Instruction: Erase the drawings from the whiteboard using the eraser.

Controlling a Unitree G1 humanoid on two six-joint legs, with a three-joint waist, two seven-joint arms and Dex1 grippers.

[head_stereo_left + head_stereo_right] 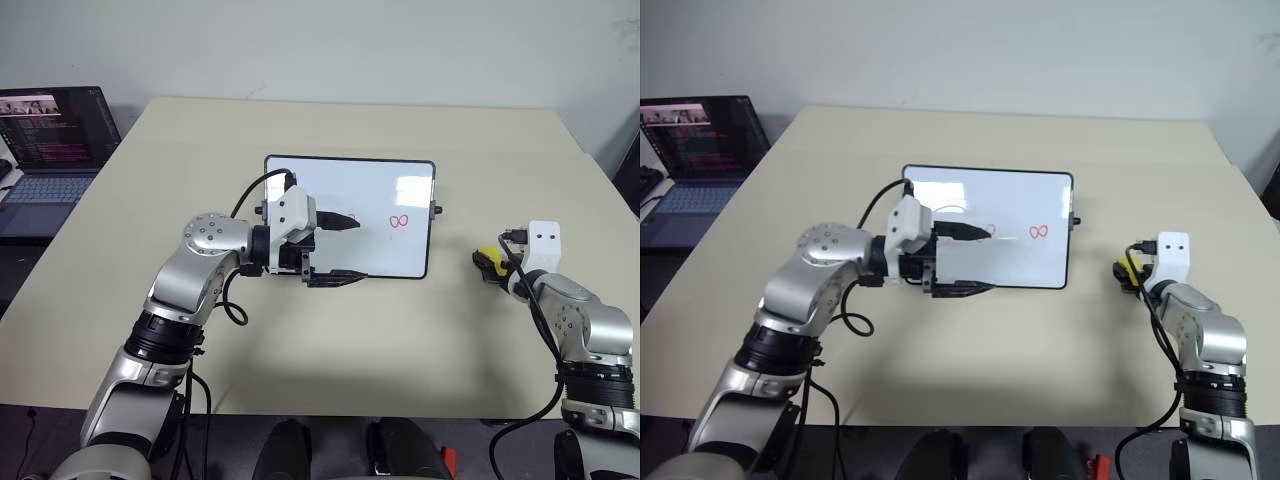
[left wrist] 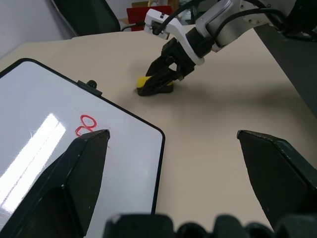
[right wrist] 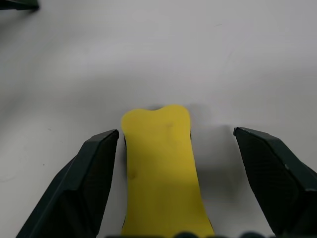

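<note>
Yellow eraser (image 3: pixel 161 168) between open right claw (image 3: pixel 171 163), seemingly ungripped

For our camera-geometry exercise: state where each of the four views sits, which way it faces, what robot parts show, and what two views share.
Left eye, right eye: head, looking forward and down at the table, whiteboard, laptop; both arms show.
Left wrist: looks along the open left gripper across the whiteboard's corner toward the right gripper.
Right wrist: looks down between the open right gripper's fingers at the eraser.
Shared: both wrist views show the eraser.
</note>
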